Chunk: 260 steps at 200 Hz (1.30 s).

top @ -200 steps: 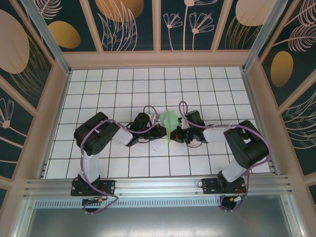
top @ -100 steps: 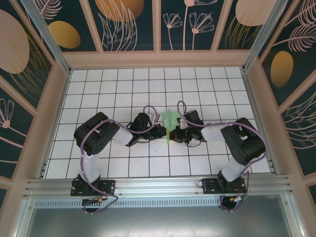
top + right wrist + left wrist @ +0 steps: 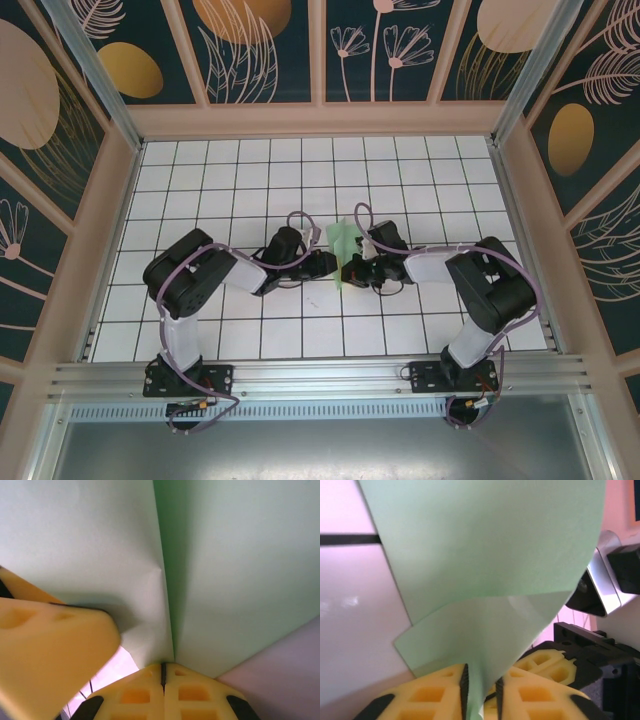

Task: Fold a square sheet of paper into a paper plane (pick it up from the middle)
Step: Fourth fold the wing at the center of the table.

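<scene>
Left hand (image 3: 482,680) is reaching toward the middle of the white table with black grid lines (image 3: 250,170). Its two yellow fingers (image 3: 435,695) are standing a little apart, so this hand is slightly open. The lower edge of the pale mint-green sheet of paper (image 3: 485,540) is passing down through the narrow gap between them. In the left wrist view the sheet is rising above the fingers, and one flap is lying folded over another.

From above, the paper is standing upright off the table between the two hands, near the centre of the grid.

Right hand (image 3: 163,669) is coming from the other side and is meeting the left one at the paper. Its fingers are pressing fully together and are pinching the bottom of the sheet, just where a sharp crease is running up the paper. In the right wrist view, one yellow finger of the left hand is touching the paper just beside this crease.
</scene>
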Each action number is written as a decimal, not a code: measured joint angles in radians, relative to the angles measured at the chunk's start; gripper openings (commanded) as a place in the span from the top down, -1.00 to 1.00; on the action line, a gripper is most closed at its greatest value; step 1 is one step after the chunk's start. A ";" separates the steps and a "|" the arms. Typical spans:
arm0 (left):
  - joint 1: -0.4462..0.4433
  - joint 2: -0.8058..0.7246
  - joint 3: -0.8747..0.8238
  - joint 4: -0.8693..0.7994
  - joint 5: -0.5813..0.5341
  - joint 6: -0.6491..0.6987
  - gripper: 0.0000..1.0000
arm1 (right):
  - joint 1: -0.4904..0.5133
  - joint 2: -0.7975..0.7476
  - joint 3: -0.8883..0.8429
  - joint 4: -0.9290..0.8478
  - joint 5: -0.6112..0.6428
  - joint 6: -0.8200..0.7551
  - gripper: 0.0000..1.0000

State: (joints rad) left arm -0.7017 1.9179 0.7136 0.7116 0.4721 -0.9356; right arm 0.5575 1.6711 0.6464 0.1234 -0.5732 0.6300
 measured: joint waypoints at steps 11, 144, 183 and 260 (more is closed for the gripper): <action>0.005 -0.008 0.010 -0.029 -0.017 0.012 0.47 | 0.001 0.000 0.000 0.000 0.000 -0.006 1.00; 0.050 -0.004 0.181 -0.321 -0.072 0.233 0.87 | 0.005 0.000 0.045 -0.078 0.035 -0.083 0.98; 0.054 0.008 0.209 -0.351 -0.072 0.282 0.87 | 0.005 -0.007 0.051 -0.095 0.033 -0.093 0.90; 0.056 0.017 0.209 -0.356 -0.089 0.307 0.85 | 0.000 -0.075 0.051 -0.029 -0.025 -0.021 0.96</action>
State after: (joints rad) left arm -0.6456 1.9350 0.9222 0.3553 0.3836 -0.6281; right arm 0.5571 1.5959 0.6975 0.0940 -0.5980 0.6090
